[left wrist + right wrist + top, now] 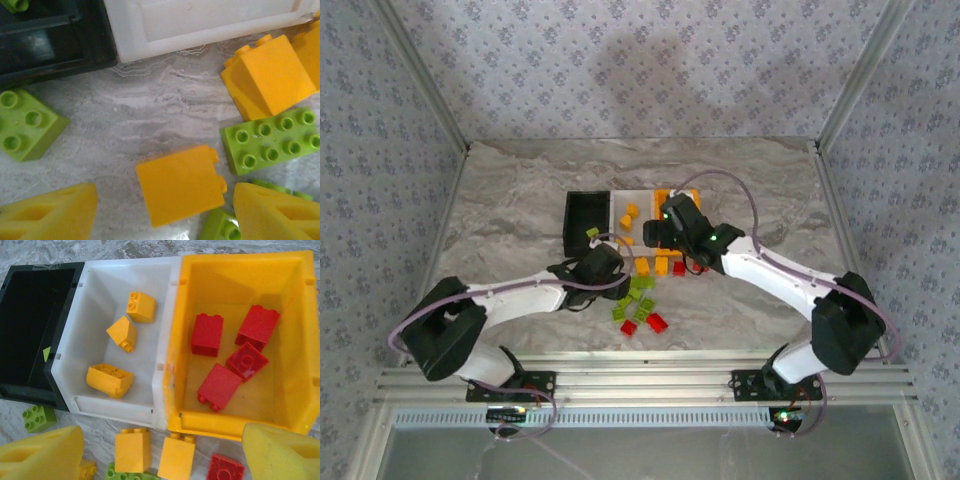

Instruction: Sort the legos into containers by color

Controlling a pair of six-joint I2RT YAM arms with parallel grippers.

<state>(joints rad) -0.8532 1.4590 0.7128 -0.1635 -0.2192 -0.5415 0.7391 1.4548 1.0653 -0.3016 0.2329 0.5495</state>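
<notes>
The legos [642, 295] are partly sorted and partly loose. At the right of the right wrist view, four red bricks [247, 360] lie in the orange bin [295, 340]. At its centre, three orange-yellow bricks [120, 332] lie in the white bin [95, 295]. The black bin [30, 315] stands at the left and shows a sliver of lime green inside; I cannot tell what it is. The three bins stand in a row, side against side.

Loose pieces lie on the desk [150, 110] below the bins in that frame. A lime green brick [39, 417] sits just beside the black bin's lower edge. Two orange-yellow pieces sit side by side under the seam between the white and orange bins, and a red piece [226, 469] is at the bottom edge.

In the lower centre of the left wrist view, a single orange-yellow brick [180, 184] lies tipped on its side. It sits between the two yellow fingers of the left pincer [165, 202], which stands wide around it without gripping. A long lime green plate [272, 142] lies just to the right, and another orange-yellow piece is in the upper right.

The right pincer [160, 455] also stands wide and holds nothing. Its fingers sit in the lower corners of its own frame, above the loose pieces in front of the bins.
</notes>
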